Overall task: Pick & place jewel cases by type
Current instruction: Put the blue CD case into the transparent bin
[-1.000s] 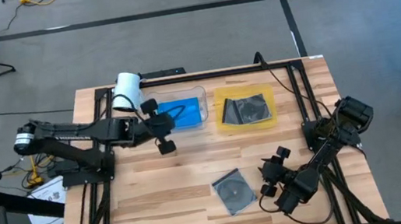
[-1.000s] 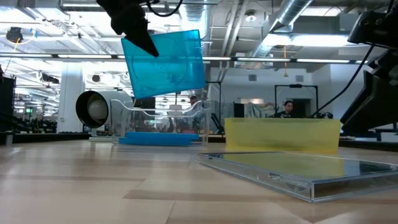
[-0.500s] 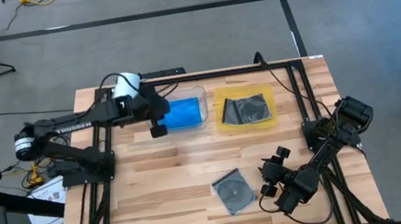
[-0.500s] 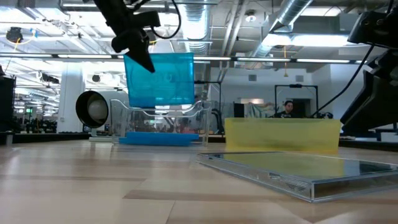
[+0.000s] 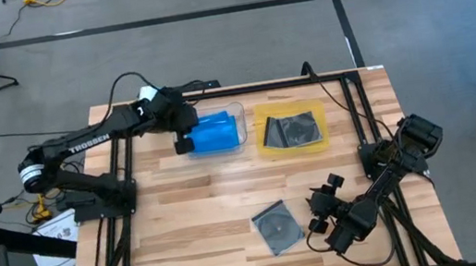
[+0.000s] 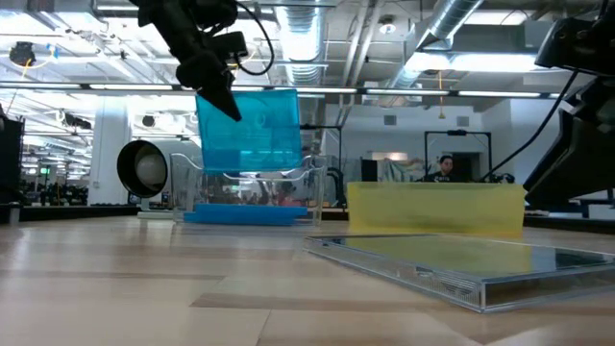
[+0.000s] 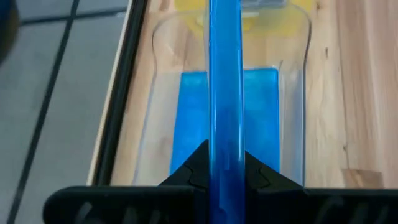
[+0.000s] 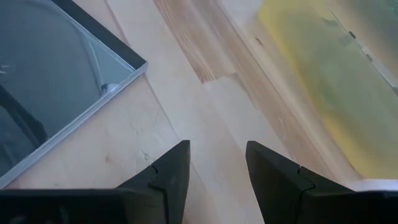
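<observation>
My left gripper [image 5: 185, 140] is shut on a bright blue jewel case [image 6: 250, 130] and holds it on edge over the clear tray [image 5: 239, 119]. Another blue case [image 7: 189, 124] lies flat on that tray's floor. One grey-clear case with a dark disc [image 5: 277, 226] lies flat on the table near the near edge. My right gripper [image 5: 317, 216] rests open just right of it, touching nothing. More grey cases with dark discs [image 5: 292, 129] lie in the yellow tray [image 5: 265, 150]. My left gripper pinches the blue case between its two fingers [image 7: 194, 175], one on each flat face, near the case's upper corner [image 6: 209, 96]. The fingers come from the table's left and slant down. The case [image 7: 224, 93] hangs upright on edge, lifted clear, with its lower edge about level with the tray's rim.
A white cylinder [image 5: 148, 93] lies on its side at the far edge, left of the clear tray. A black frame [image 5: 213, 91] runs around the table top. Bare wood lies in the middle and near-left of the table. A person [image 6: 445, 166] shows far behind.
My left gripper has carried the blue case toward the far edge, from in front of the clear tray to over it, and a little down. The case has turned from tilted to square and upright. The right arm and the grey case have kept still.
</observation>
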Robot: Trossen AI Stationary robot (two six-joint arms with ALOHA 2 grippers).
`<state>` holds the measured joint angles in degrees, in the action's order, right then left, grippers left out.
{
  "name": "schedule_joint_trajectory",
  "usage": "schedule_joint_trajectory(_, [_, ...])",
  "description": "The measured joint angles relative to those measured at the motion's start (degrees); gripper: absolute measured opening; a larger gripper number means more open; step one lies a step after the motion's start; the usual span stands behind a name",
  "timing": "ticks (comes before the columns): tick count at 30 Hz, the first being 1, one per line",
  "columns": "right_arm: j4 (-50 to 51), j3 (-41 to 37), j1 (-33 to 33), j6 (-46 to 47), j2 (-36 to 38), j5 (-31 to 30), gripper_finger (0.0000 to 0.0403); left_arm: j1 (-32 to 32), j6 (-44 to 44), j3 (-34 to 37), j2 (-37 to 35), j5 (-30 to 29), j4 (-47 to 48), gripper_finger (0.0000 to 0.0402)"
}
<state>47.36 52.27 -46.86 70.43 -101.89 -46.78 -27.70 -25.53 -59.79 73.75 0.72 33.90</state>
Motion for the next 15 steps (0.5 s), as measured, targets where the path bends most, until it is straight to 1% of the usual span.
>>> schedule_joint_trajectory(2, [-0.18,0.00,0.23,-0.02,0.00,0.05,0.0150,-0.48,-1.19,-0.02,0.94,1.86,-1.03,0.0016])
schedule_joint_trajectory(11, [-0.51,0.00,0.52,-0.44,0.00,0.11,0.0150,-2.31,-2.48,0.00,4.03,2.35,-0.87,0.0016])
schedule_joint_trajectory(12, [-0.51,0.00,0.52,-0.47,0.00,0.10,0.0150,-2.76,-2.56,0.00,4.33,3.07,-0.81,0.0016])
schedule_joint_trajectory(15, [-0.53,0.00,0.52,-0.46,0.00,0.09,0.0150,-4.23,-2.57,-0.22,5.91,7.72,-0.03,0.0016])
